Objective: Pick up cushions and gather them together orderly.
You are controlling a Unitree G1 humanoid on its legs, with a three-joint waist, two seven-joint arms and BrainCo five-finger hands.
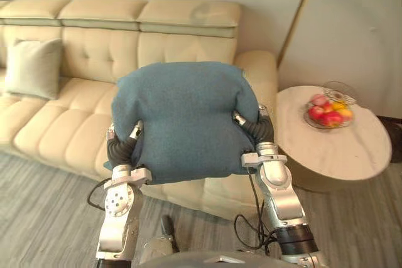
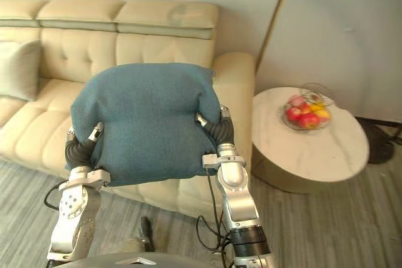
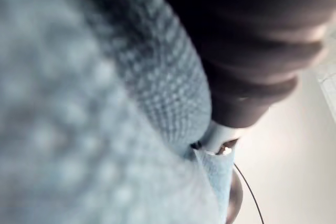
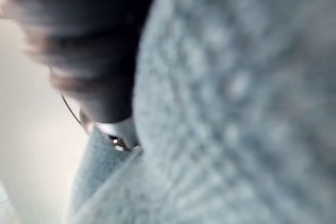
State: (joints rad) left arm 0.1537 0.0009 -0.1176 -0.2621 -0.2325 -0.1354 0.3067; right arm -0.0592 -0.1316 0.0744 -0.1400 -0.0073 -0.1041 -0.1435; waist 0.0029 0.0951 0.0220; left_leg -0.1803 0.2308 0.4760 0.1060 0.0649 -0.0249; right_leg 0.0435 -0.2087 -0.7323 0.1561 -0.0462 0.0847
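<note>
A big blue cushion (image 1: 185, 120) is held up in front of me, above the sofa's front edge, between both hands. My left hand (image 1: 120, 149) presses against its lower left side and my right hand (image 1: 259, 128) against its right side. Both pinch the fabric. Close up, the blue weave (image 3: 79, 103) lies right against the left hand's dark cover (image 3: 252, 40), and likewise the weave (image 4: 236, 103) against the right hand's cover (image 4: 89, 35). A light grey cushion (image 1: 32, 67) leans upright against the sofa's backrest at the far left.
The cream tufted sofa (image 1: 69, 127) runs along the wall from the left to its right armrest (image 1: 260, 67). Beside that armrest stands a round marble side table (image 1: 352, 149) with a glass fruit bowl (image 1: 330, 112). Grey wood floor lies in front.
</note>
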